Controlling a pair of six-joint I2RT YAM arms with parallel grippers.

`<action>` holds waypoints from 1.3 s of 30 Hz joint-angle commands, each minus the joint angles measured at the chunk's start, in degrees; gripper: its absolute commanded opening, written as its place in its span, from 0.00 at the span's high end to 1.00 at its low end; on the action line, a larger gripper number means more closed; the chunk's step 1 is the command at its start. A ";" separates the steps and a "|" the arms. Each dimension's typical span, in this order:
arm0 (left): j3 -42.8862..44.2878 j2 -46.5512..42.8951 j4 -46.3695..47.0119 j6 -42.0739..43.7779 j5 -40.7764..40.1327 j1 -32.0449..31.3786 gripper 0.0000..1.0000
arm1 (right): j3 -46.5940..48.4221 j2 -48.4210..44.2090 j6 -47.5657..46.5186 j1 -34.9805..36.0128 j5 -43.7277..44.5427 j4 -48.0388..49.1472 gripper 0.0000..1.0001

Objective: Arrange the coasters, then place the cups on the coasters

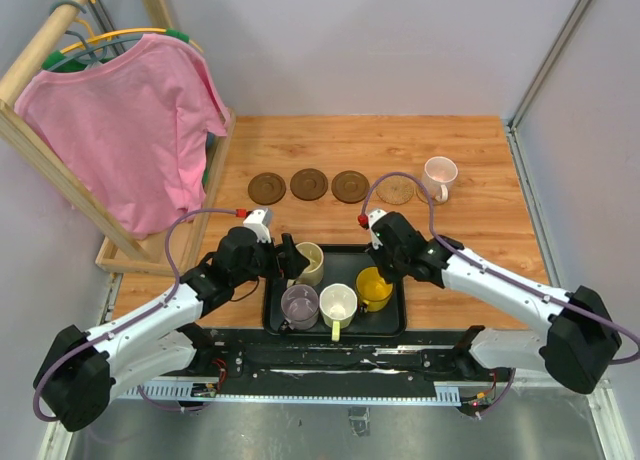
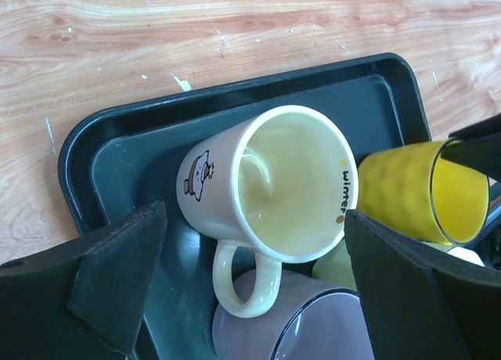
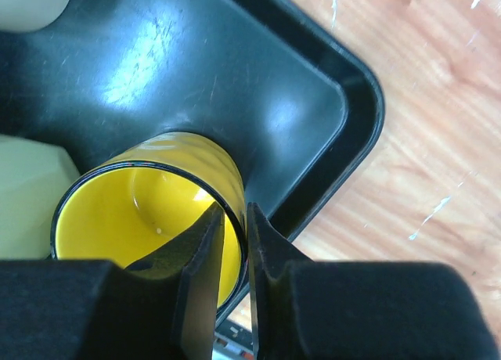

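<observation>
Right claw [image 3: 232, 258] closed on the rim wall of amber-yellow cup [image 3: 125, 211], standing in black tray [image 3: 196, 70]. Left claw [image 2: 254, 254] fully open astride cream cup [image 2: 290, 180], same tray. Assessment: glazed, rigid, slippery, breakable; wall pinch likely adequate, lift gently.

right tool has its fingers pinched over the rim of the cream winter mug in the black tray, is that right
Not quite: the right tool is pinched over the rim of the amber-yellow mug in the black tray, not the cream one. The right wrist view shows one finger inside the mug and one outside its wall.
</observation>
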 commanded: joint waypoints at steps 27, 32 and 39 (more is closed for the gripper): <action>-0.24 3.54 4.75 1.38 -0.84 -0.39 0.00 | 1.67 -10.61 8.98 -0.99 4.99 6.22 0.02; -0.14 4.13 5.14 1.42 -0.45 -0.39 0.00 | 0.11 -10.00 14.58 -0.16 0.61 2.17 0.02; 0.00 4.56 4.88 1.49 0.02 -0.39 0.00 | -2.83 -11.34 17.03 0.17 -3.86 3.56 0.02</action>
